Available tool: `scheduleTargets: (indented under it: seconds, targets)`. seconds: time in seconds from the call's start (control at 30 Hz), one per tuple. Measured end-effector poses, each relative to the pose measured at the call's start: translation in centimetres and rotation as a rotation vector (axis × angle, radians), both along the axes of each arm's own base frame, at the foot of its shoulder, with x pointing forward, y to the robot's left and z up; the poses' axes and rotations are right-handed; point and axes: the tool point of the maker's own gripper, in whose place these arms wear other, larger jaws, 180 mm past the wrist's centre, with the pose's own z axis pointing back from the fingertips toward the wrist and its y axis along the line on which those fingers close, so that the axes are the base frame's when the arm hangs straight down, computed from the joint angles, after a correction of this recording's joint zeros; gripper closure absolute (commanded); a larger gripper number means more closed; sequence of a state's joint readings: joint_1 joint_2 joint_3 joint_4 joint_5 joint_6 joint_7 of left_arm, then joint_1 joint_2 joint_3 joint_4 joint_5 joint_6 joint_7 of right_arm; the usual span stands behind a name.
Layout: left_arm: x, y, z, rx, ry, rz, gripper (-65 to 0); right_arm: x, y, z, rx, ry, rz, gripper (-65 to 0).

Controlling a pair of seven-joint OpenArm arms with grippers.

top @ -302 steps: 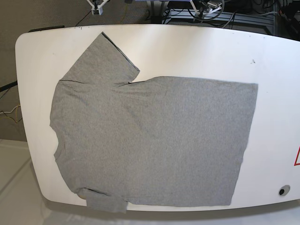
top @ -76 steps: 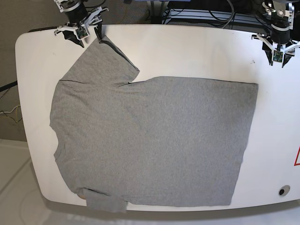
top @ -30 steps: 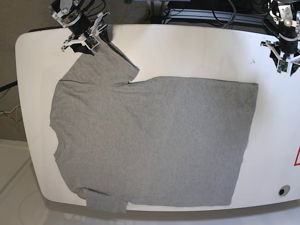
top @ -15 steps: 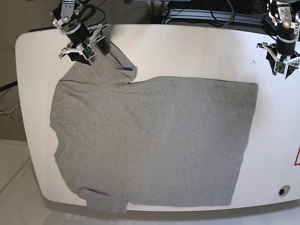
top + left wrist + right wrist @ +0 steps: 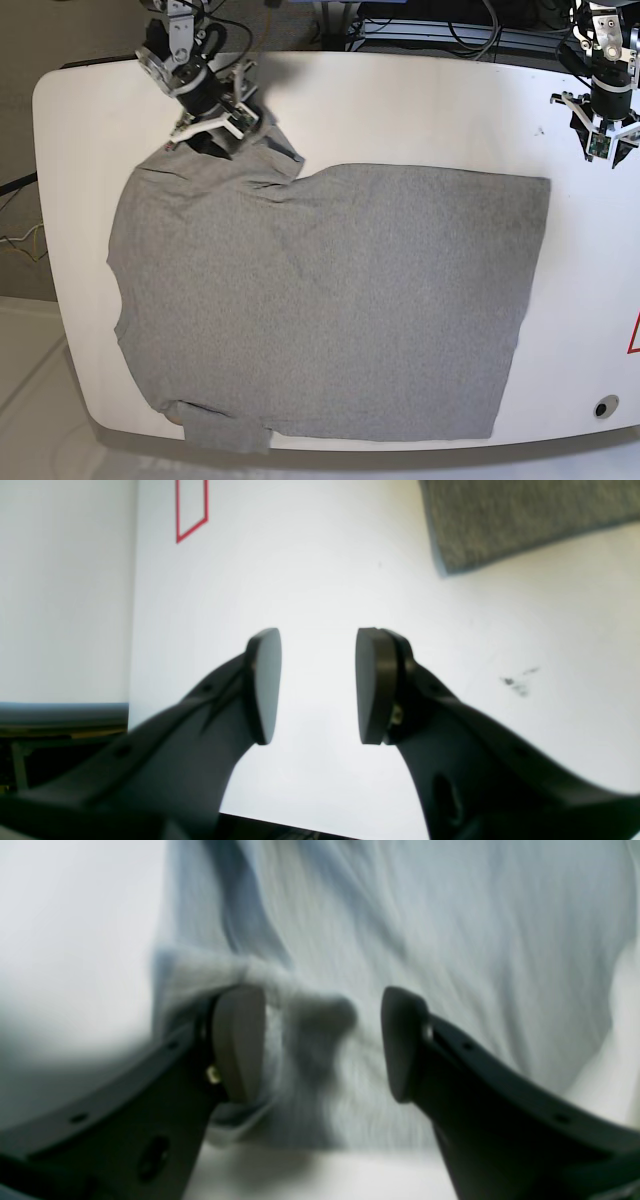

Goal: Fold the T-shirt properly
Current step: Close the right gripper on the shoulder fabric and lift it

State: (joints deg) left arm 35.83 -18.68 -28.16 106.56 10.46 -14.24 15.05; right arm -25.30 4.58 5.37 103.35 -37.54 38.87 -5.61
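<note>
Grey cotton, the T-shirt (image 5: 330,300) lies flat across the white counter (image 5: 420,100), its upper sleeve bunched under my right tool (image 5: 222,118), whose pads stand wide apart around the cloth, not yet clamped. My left tool (image 5: 603,143) hangs parted and empty past the hem corner. I judge the sleeve needs a firm pinch, then a smooth inward fold.
</note>
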Motion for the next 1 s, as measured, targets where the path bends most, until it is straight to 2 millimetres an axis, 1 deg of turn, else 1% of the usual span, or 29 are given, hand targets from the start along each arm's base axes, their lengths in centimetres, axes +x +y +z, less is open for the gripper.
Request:
scheduleTargets:
  seconds: [0.2, 0.33, 0.47, 0.53, 0.57, 0.67, 0.73, 0.87, 1.0]
  targets:
    - [0.0, 0.2, 0.0, 0.003, 0.003, 0.009, -22.6, 0.3, 0.4, 0.1, 0.048, 0.002, -0.012, -36.1]
    - [-0.1, 0.1, -0.1, -0.003, 0.003, 0.007, -22.9, 0.9, -0.7, 0.1, 0.049, 0.013, -0.035, -36.0]
    - [0.0, 0.2, -0.1, -0.006, 0.008, 0.015, -24.0, 1.5, -3.4, 0.1, 0.010, 0.018, -0.120, -35.9]
    - [-0.3, 0.7, -0.4, -0.016, 0.029, 0.050, -24.1, 1.6, -5.7, 0.3, 0.034, 0.040, -0.222, -35.7]
    - [-0.4, 0.9, -0.5, -0.016, 0.039, 0.069, -24.2, 1.4, -6.4, 0.2, 0.044, 0.058, -0.256, -35.6]
    - [-0.5, 1.0, -0.7, -0.028, 0.053, 0.087, -24.5, 1.2, -9.6, 0.2, -0.024, 0.073, -0.347, -35.5]
    - [-0.4, 0.9, -0.8, -0.040, 0.051, 0.088, -24.5, 1.2, -10.8, 0.1, -0.061, 0.081, -0.378, -35.4]
    - [-0.6, 0.9, -0.9, -0.032, 0.062, 0.090, -24.2, 1.4, -10.6, 0.2, -0.058, 0.081, -0.374, -36.0]
    - [-0.5, 0.6, -1.1, -0.029, 0.061, 0.071, -24.1, 1.7, -9.2, 0.3, -0.044, 0.072, -0.333, -35.7]
